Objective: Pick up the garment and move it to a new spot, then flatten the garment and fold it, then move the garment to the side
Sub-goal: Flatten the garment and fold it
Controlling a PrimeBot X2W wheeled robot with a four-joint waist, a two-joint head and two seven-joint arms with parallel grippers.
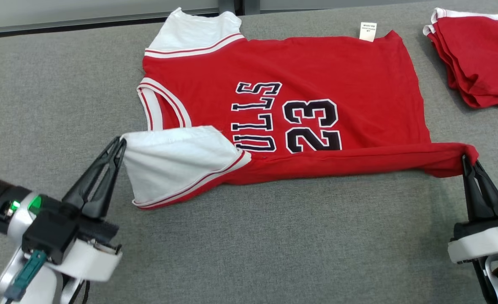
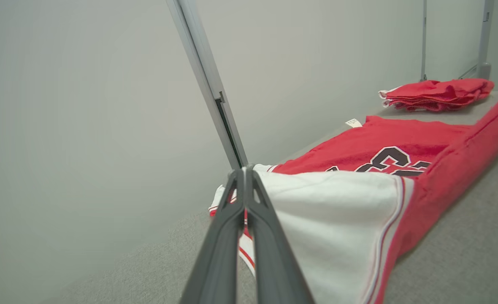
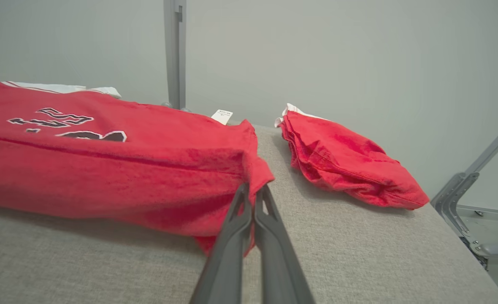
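Left gripper (image 1: 120,142) has its jaws pinched on the white sleeve (image 1: 177,160) of the shirt (image 1: 316,76). The right gripper (image 1: 469,162) has its jaws pinched on the red bottom corner. The shirt lies on the gray tabletop (image 1: 249,236), with its near edge lifted. To fold well, I think both ends should go over together, pulled tight, and land evenly along the middle of the shirt.

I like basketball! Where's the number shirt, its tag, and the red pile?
number shirt (image 1: 299,63), head view, plain red cloth
tag (image 1: 368,31), head view, its middle
red pile (image 1: 481,55), head view, top layer
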